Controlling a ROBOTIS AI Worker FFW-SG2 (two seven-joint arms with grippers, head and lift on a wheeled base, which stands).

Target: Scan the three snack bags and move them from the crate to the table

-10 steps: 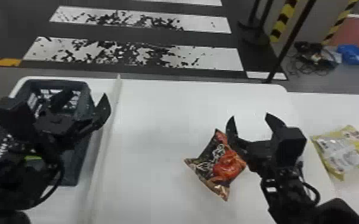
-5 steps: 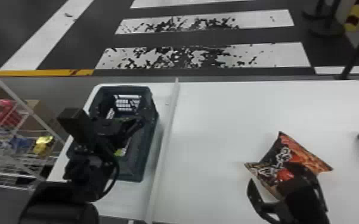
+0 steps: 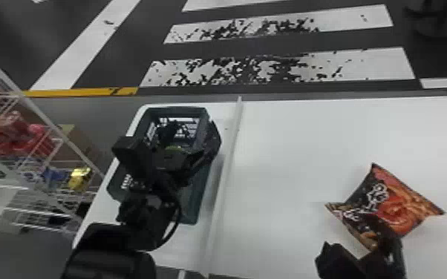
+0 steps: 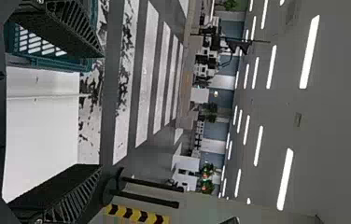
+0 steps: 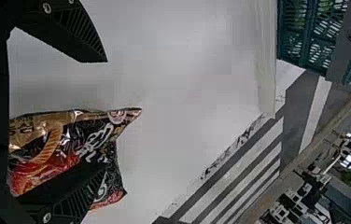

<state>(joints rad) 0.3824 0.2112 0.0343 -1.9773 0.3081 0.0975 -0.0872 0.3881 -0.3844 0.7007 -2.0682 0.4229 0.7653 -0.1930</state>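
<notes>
The left gripper (image 3: pixel 185 144) is hanging over the dark green crate (image 3: pixel 193 206), its fingers spreading wide. The crate is standing close to the tabletop's (image 3: pixel 289 174) left edge, with something green (image 3: pixel 173 148) showing inside. On the crate's right, a pale raised strip (image 3: pixel 224 185) is running lengthwise from the far edge toward the near one. A broad stretch of white surface is lying between this strip and the black-and-orange snack bag (image 3: pixel 401 207), which is resting well in from the far edge. At the bag's near side, the right gripper (image 3: pixel 361 245) is holding its fingers wide apart, one overlapping the bag in the right wrist view; whether they are touching is impossible to tell.
</notes>
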